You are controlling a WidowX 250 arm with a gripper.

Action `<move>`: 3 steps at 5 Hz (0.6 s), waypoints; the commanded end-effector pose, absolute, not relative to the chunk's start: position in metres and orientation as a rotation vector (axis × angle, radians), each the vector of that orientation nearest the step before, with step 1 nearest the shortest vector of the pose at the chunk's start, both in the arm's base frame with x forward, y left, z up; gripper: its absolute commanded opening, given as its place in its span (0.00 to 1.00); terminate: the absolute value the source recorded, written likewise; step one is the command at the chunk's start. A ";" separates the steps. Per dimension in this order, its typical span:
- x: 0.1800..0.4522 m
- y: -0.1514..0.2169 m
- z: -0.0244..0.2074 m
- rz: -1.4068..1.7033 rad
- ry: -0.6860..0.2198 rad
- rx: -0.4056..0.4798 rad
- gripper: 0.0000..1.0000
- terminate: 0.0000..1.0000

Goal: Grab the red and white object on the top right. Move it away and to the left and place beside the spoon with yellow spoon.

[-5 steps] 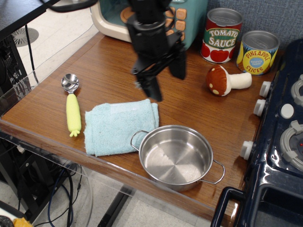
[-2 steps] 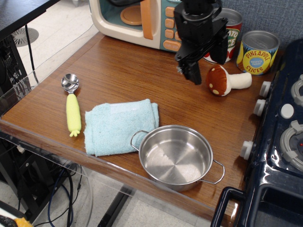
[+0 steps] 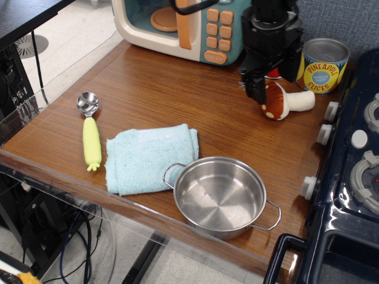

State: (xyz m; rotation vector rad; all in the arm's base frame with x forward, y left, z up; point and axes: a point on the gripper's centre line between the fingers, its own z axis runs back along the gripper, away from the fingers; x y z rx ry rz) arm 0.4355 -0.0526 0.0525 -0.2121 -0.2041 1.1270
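Observation:
The toy mushroom (image 3: 278, 104) lies on its side at the table's back right, red-brown spotted cap to the left, white stem (image 3: 302, 100) pointing right. My black gripper (image 3: 273, 81) hangs open directly over the cap, one finger (image 3: 259, 90) at the cap's left edge and the other behind it, partly hiding the cap. The spoon (image 3: 90, 130), with a shiny metal bowl and pale yellow ridged handle, lies at the table's left, far from the gripper.
A light blue cloth (image 3: 149, 157) and a steel pot (image 3: 220, 196) sit at the front. A toy microwave (image 3: 183, 26) stands at the back, a pineapple can (image 3: 323, 65) at back right; the tomato can is mostly hidden behind the arm. A toy stove (image 3: 355, 177) borders the right.
The gripper has swung from the table's middle rightward and back, arriving over the mushroom's cap. The mushroom, spoon, cloth and pot have not moved.

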 end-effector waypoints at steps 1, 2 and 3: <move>0.444 -0.073 0.056 1.083 -0.251 -0.171 0.00 0.00; 0.439 -0.065 0.057 1.115 -0.268 -0.189 0.00 0.00; 0.438 -0.059 0.067 1.128 -0.277 -0.200 0.00 0.00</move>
